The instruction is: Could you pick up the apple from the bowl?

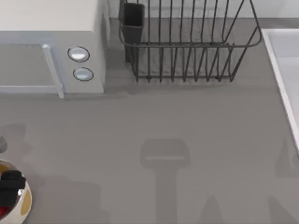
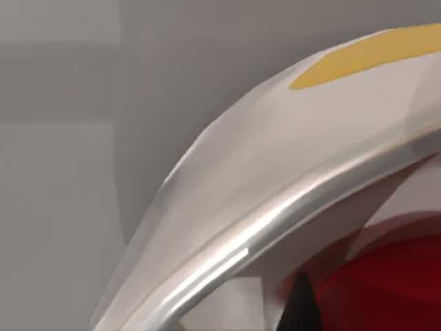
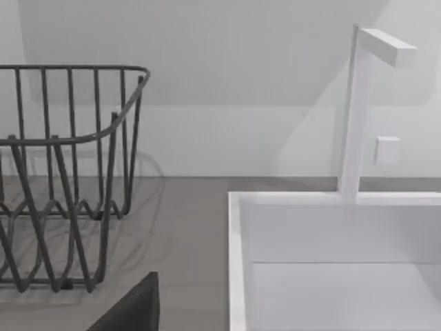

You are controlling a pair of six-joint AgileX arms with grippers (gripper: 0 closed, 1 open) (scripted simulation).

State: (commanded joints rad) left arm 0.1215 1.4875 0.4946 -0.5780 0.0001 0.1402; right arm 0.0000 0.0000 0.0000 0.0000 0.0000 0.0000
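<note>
The apple is seen lying inside the bowl, which sits at the front left corner of the desk, partly cut off by the edge of the top view. The left gripper is placed directly over the bowl, low down among its contents; a sliver of red is visible beside it in the top view. In the left wrist view, the bowl's shiny rim and a yellow spot on its side are seen close up, with the apple just inside and a dark fingertip beside it. Whether the claw is released or clenched on the apple cannot be told.

The right arm is parked at the right side, facing the sink and the wire rack.

A slip is judged the main risk: the fruit is glossy and round, and could be squeezed out sideways. The bowl could also be dragged or tipped if its rim is caught by a finger during lifting, since it stands so near the desk's corner.
</note>
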